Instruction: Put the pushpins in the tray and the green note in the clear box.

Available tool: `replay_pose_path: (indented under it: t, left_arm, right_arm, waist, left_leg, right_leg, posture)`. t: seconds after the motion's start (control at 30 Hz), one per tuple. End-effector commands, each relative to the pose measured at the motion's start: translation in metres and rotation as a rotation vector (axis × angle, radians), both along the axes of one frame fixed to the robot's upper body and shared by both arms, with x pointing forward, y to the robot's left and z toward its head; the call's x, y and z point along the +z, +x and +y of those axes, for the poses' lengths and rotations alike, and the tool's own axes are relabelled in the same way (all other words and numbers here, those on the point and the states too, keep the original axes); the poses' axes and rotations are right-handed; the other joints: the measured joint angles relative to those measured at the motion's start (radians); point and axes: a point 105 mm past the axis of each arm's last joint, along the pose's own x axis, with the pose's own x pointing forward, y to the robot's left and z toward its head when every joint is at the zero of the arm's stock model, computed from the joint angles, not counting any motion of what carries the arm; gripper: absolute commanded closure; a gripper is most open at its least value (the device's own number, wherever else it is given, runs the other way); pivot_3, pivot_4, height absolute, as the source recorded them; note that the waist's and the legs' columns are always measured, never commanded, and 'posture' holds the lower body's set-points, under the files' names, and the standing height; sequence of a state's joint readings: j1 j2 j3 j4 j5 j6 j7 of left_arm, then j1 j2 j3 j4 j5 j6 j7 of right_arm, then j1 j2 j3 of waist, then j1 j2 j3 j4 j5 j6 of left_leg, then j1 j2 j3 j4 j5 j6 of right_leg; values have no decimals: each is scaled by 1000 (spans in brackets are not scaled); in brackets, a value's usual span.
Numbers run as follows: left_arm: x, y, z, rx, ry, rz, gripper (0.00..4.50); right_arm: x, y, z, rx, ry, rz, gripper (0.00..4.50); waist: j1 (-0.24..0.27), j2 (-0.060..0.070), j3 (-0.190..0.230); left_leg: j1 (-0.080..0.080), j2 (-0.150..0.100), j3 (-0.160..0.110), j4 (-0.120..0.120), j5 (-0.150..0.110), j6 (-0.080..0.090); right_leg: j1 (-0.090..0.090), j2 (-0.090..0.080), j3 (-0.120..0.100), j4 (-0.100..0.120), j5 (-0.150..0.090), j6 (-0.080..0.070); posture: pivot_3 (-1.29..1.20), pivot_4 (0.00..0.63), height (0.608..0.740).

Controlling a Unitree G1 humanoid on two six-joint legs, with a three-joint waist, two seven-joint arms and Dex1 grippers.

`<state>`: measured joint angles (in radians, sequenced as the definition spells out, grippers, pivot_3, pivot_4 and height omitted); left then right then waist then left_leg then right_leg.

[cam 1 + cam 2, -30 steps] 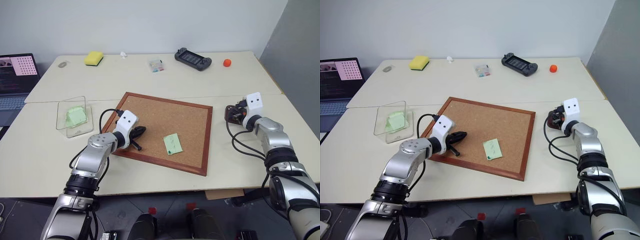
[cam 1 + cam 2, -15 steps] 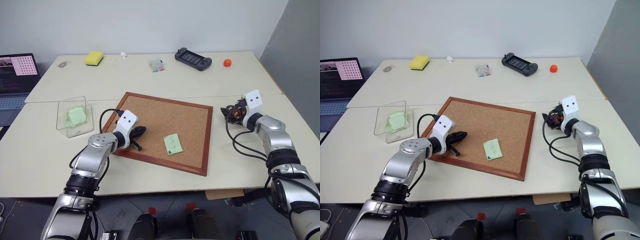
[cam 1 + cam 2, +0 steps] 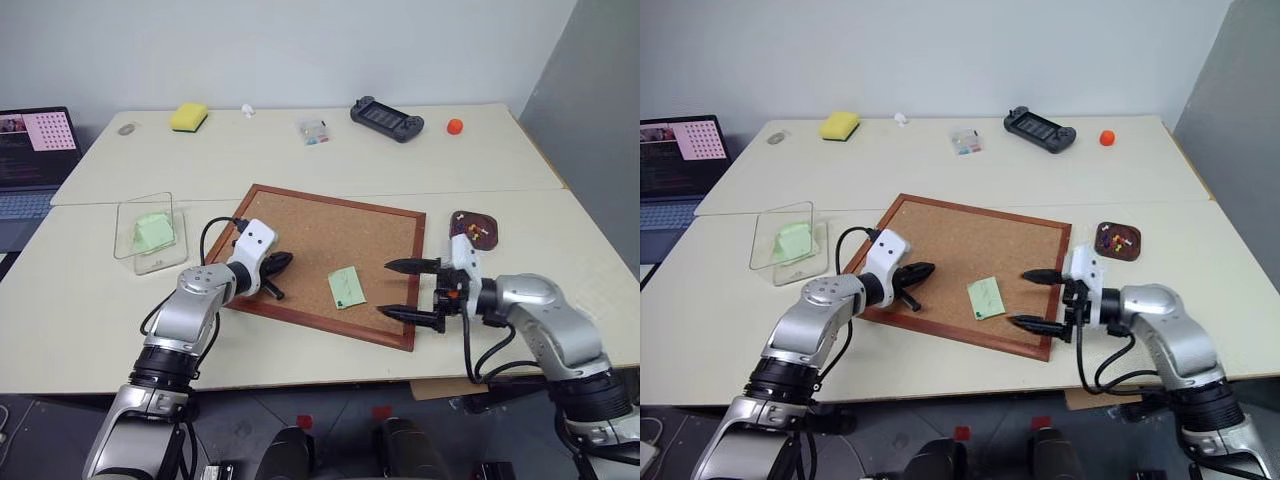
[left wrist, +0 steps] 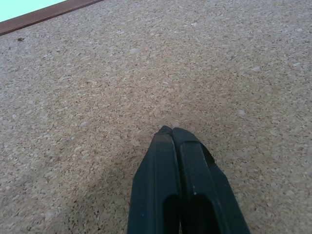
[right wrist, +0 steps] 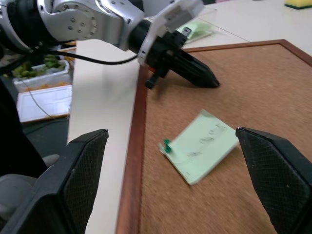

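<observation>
The green note (image 3: 345, 288) lies flat on the corkboard (image 3: 330, 225), near its near-right part, held at one corner by a green pushpin (image 5: 166, 144) (the last pin seen on the board); the step in hand, as judged, is to pull that pin. The right gripper (image 3: 411, 289) hovers over the board's right edge, just right of the note, fingers spread wide and pointing left; to do this well it should come down over the pin's head alone, close on the head rather than the paper, and lift straight up so the slip is not torn or dragged. The left gripper (image 3: 276, 264), fingers pressed together and empty, rests its tip on the cork left of the note, where it can steady the board. The tray (image 3: 1118, 240), right of the board, holds several pushpins (image 3: 1121, 240); the clear box (image 3: 147, 233), left of the board, already contains one green slip. Against the earlier frame: the right gripper, then over the tray with fingers partly closed, has swung left and nearer to the board and opened fully; the left gripper and note have not moved.
</observation>
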<state>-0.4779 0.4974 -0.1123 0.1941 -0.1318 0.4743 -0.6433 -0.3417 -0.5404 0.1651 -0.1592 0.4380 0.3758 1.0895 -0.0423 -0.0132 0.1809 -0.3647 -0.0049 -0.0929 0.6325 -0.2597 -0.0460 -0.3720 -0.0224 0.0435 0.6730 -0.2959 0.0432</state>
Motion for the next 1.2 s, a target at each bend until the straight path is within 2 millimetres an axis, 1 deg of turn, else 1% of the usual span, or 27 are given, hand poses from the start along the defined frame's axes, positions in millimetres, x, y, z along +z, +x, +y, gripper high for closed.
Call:
replay_pose_path:
  t: [0.03, 0.17, 0.43, 0.5, 0.53, 0.63, 0.67, 0.7, 0.77, 0.83, 0.97, 1.0, 1.1, 1.13, 1.2]
  left_arm:
    - [-34, -8, 11, 44, 58, 122, 4500]
    - [-34, -10, 12, 43, 60, 122, 4500]
    - [-35, -15, 13, 50, 60, 126, 4500]
    - [-35, -17, 14, 53, 60, 127, 4500]
    - [-35, -17, 15, 58, 60, 128, 4500]
    - [-35, -18, 16, 64, 61, 129, 4500]
    - [-35, -19, 17, 67, 61, 129, 4500]
    - [-35, -19, 17, 70, 60, 129, 4500]
    - [-35, -19, 17, 72, 60, 130, 4500]
    - [-36, -19, 17, 74, 59, 130, 4500]
    - [-35, -18, 16, 75, 55, 128, 4500]
    - [-35, -17, 16, 74, 53, 127, 4500]
    - [-34, -16, 14, 71, 50, 126, 4500]
    - [-34, -16, 14, 71, 49, 126, 4500]
    - [-34, -16, 14, 70, 48, 126, 4500]
  right_arm:
    - [-1, 5, 16, 33, 2, -40, 40]
    - [-11, 10, 35, 91, 1, -39, 40]
    - [-34, 16, 57, 141, -32, -32, 40]
    - [-36, 19, 60, 143, -34, -31, 409]
    - [-39, 21, 61, 140, -39, -28, 517]
    - [-43, 24, 61, 136, -45, -26, 1200]
    - [-43, 26, 61, 131, -45, -26, 1350]
    - [-44, 27, 60, 128, -46, -27, 1641]
    - [-44, 28, 60, 123, -43, -27, 2034]
    - [-44, 29, 59, 120, -43, -30, 2496]
    - [-44, 32, 58, 107, -50, -37, 3404]
    - [-44, 33, 58, 105, -54, -41, 3543]
    - [-43, 35, 56, 98, -53, -44, 4270]
    - [-42, 36, 56, 94, -52, -44, 4448]
    - [-40, 38, 56, 84, -44, -43, 4448]
  waist:
    - [1, 0, 0]
    - [4, 0, 0]
    - [5, 0, 0]
    - [4, 0, 0]
    - [3, 0, 0]
    - [2, 0, 0]
    - [2, 0, 0]
    - [1, 0, 0]
    - [0, 0, 0]
    - [-2, 0, 0]
    - [-5, 0, 0]
    - [-6, 0, 0]
    - [-6, 0, 0]
    - [-6, 0, 0]
    - [-6, 0, 0]
  left_leg:
    - [0, 0, 0, 0, 0, 0]
    - [0, 0, -1, -1, 0, -1]
    - [0, 0, -2, -3, 0, -1]
    - [0, 0, -2, -3, 0, -1]
    - [0, 0, -2, -3, 0, -1]
    - [0, 0, -2, -3, 0, -1]
    - [0, 0, -2, -3, 0, -1]
    - [0, 0, -2, -3, 0, -1]
    - [0, 0, -2, -3, 0, -1]
    - [0, 0, -2, -3, 0, -1]
    - [0, 0, -2, -3, 0, -1]
    - [0, 0, -2, -3, 0, -1]
    - [0, 0, -2, -3, 0, -1]
    - [0, 0, -2, -3, 0, -1]
    - [0, 0, -2, -3, 0, -1]
  right_leg:
    - [0, 0, 0, 0, 0, 0]
    - [0, 0, -1, 0, 0, 0]
    - [-1, 0, -1, 0, 0, 0]
    - [-1, 0, -1, 0, 0, -1]
    - [-1, 0, -1, 0, 0, -1]
    - [-1, 0, -1, 0, 0, -1]
    - [-1, 0, -1, 0, 0, -1]
    - [-1, 0, -1, 0, 0, -1]
    - [-1, 0, -1, 0, 1, -1]
    - [-1, 0, -1, 0, 3, -5]
    - [-1, 0, -1, 0, 3, -5]
    - [-1, 0, -1, 0, 3, -5]
    - [-1, 0, -2, 0, 3, -5]
    - [-1, 0, -2, 0, 3, -5]
    - [-1, 0, -2, 0, 3, -5]
  posture:
    - [0, 150, 740]
    - [0, 150, 740]
    - [0, 150, 740]
    - [0, 150, 740]
    - [0, 150, 740]
    - [0, 150, 740]
    - [0, 150, 740]
    - [0, 150, 740]
    - [0, 150, 740]
    - [0, 150, 740]
    - [0, 150, 740]
    - [0, 150, 740]
    - [0, 150, 740]
    - [0, 150, 740]
    - [0, 150, 740]
